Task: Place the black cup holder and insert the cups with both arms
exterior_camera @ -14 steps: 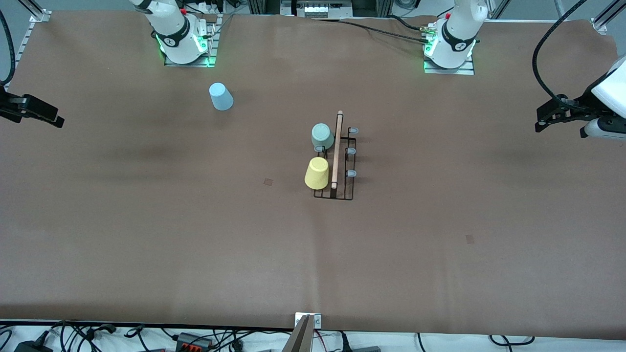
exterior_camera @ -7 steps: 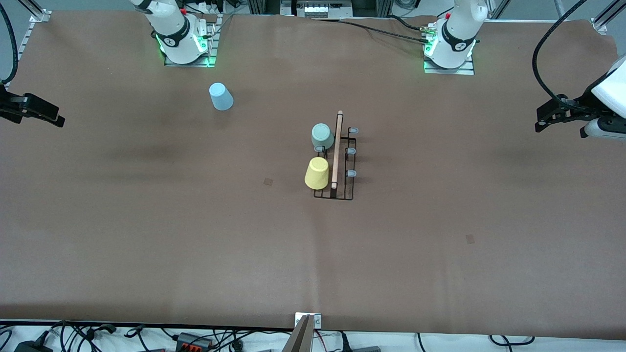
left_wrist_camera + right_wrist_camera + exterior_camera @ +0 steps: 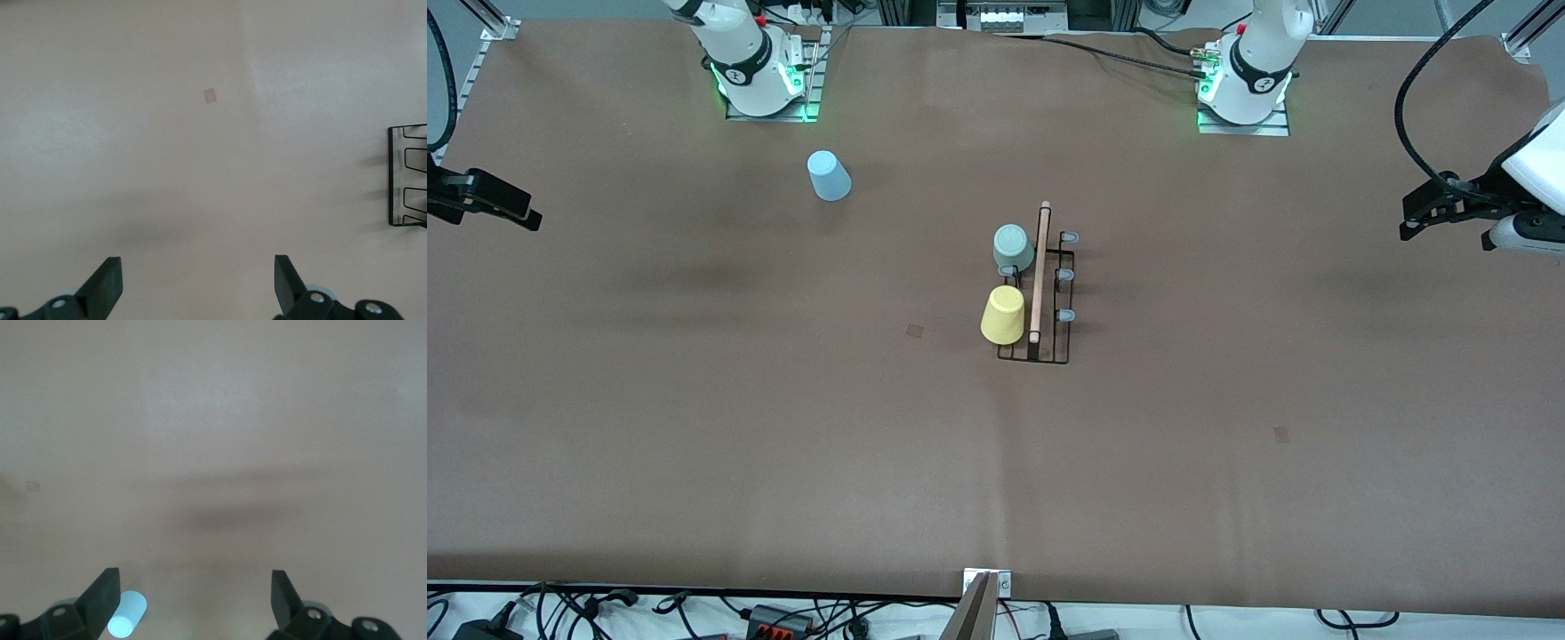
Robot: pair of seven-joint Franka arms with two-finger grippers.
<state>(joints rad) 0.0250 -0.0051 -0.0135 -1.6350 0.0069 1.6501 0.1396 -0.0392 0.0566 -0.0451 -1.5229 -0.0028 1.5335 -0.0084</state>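
The black cup holder [image 3: 1049, 307] stands mid-table, its wooden rod [image 3: 1039, 271] on top; one end of it shows in the left wrist view [image 3: 407, 177]. A mint green cup [image 3: 1013, 247] and a yellow cup [image 3: 1003, 315] sit mouth down on the prongs of its side toward the right arm. The light blue cup [image 3: 829, 175] rests on the table near the right arm's base [image 3: 127, 613]. My left gripper [image 3: 1409, 222] [image 3: 197, 267] hangs open over its end of the table. My right gripper [image 3: 529, 216] [image 3: 195, 583] hangs open over the other end. Both are empty.
The two arm bases [image 3: 765, 80] [image 3: 1245, 89] stand along the table edge farthest from the front camera. Small tape marks [image 3: 915, 330] [image 3: 1281, 434] lie on the brown table cover. Cables and a clamp [image 3: 978, 613] line the edge nearest the front camera.
The right gripper has not moved. The cups, holder and left gripper have not moved.
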